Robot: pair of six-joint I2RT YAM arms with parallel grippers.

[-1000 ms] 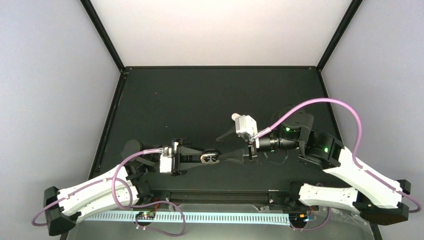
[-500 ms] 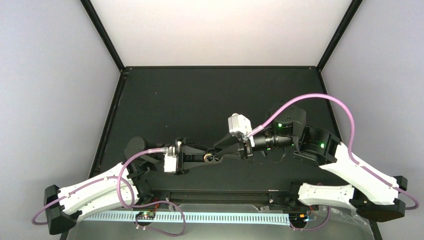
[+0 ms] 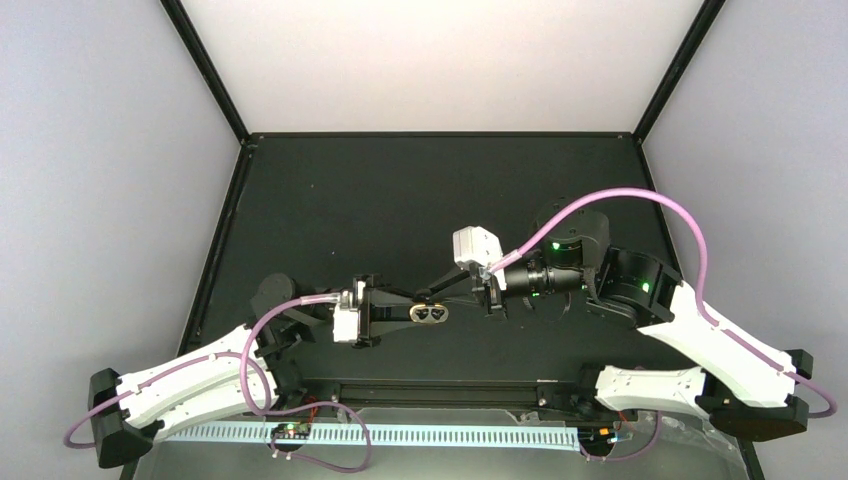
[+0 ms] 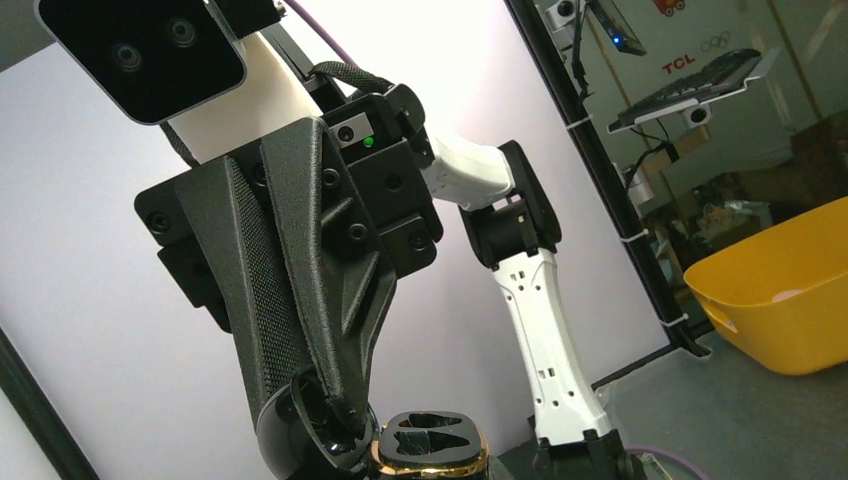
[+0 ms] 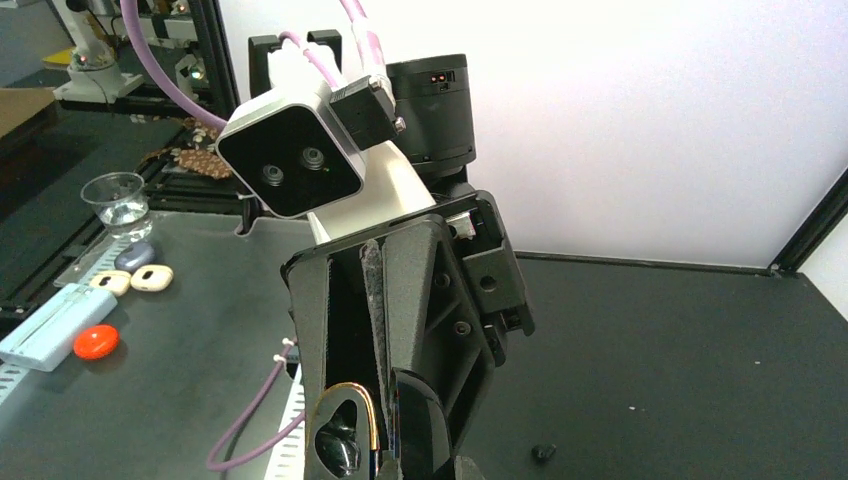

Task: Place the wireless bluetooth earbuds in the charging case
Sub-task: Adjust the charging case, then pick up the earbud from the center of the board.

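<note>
Gold-rimmed charging case [image 3: 431,314] in left tool [image 3: 414,313]

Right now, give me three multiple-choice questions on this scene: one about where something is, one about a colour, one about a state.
1. Where is the dark-faced oval charging case?
A) between the left arm's fingers
B) on the table's far edge
C) under the right arm's base

2. What colour is the case's rim?
A) red
B) gold
C) blue

3. The case is:
A) taped shut
B) wrapped in cloth
C) open

Answers: 1 A, the left fingers clamp it; 2 B, a gold band rings its opening; 3 C, its two sockets show.
</note>
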